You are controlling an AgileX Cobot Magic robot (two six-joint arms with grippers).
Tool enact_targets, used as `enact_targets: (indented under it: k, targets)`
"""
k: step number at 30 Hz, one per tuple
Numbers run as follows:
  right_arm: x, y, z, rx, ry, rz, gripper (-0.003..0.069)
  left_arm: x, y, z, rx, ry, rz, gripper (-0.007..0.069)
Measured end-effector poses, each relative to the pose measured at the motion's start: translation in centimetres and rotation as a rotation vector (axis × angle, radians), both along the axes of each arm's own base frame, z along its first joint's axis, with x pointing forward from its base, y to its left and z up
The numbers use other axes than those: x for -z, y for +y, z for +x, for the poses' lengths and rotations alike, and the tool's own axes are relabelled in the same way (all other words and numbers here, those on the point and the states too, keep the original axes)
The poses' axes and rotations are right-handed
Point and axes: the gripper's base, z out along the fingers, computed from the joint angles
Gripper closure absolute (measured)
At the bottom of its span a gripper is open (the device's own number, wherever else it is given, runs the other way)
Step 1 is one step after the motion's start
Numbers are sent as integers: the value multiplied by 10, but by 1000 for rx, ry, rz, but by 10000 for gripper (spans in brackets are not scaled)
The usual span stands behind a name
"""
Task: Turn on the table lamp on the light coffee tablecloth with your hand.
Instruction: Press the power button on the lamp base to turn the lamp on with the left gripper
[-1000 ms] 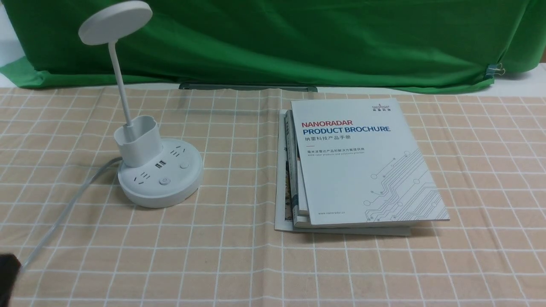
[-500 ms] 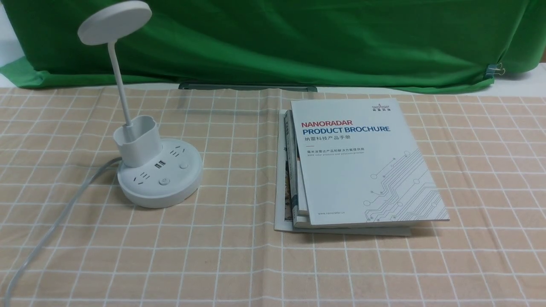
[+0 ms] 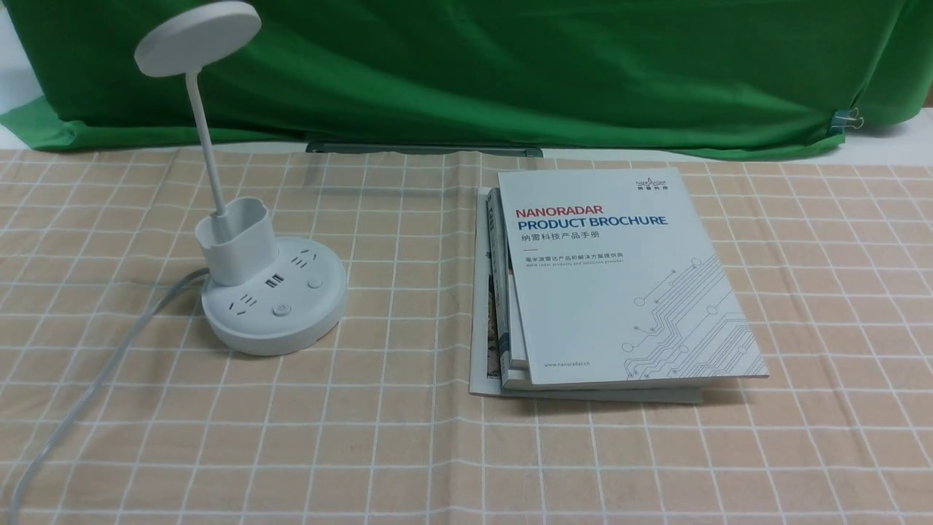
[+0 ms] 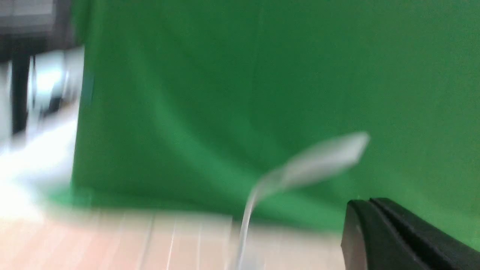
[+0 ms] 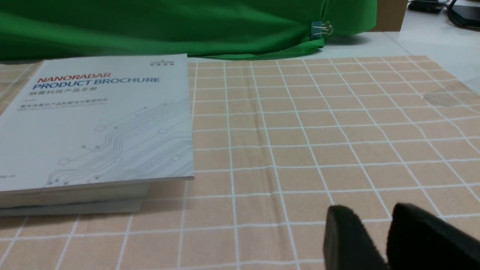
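Note:
The white table lamp (image 3: 273,302) stands at the left of the light coffee tablecloth (image 3: 408,452), its disc head (image 3: 197,38) raised on the thin neck, and I see no glow from it. Neither arm shows in the front view. In the blurred left wrist view my left gripper (image 4: 369,200) is shut and empty, with the lamp's head (image 4: 318,161) beyond it. In the right wrist view my right gripper (image 5: 375,212) hangs low over the tablecloth (image 5: 300,131), its fingers a narrow gap apart and empty.
A stack of brochures (image 3: 612,277) lies right of centre; it also shows in the right wrist view (image 5: 97,120). The lamp's grey cord (image 3: 109,364) runs to the front left edge. A green backdrop cloth (image 3: 510,65) hangs behind, with a binder clip (image 3: 845,120) at its right.
A dark part of my left arm at the front view's lower left corner a second ago has left that view. The lamp and brochures stay in place.

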Motion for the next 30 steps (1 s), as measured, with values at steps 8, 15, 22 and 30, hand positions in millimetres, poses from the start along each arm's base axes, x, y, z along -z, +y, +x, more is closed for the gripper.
enact_targets:
  k: [8,15,22,30]
  targets:
    - [0,0,0,0,0,0,421,70,-31,72,188,635,-150,623]
    - [0,0,0,0,0,0,421,102,-66,148,433,872,-64,623]
    - [0,0,0,0,0,0,421,106,-97,224,310,855,193,624]
    - [0,0,0,0,0,0,421,129,-105,269,211,903,298,624]
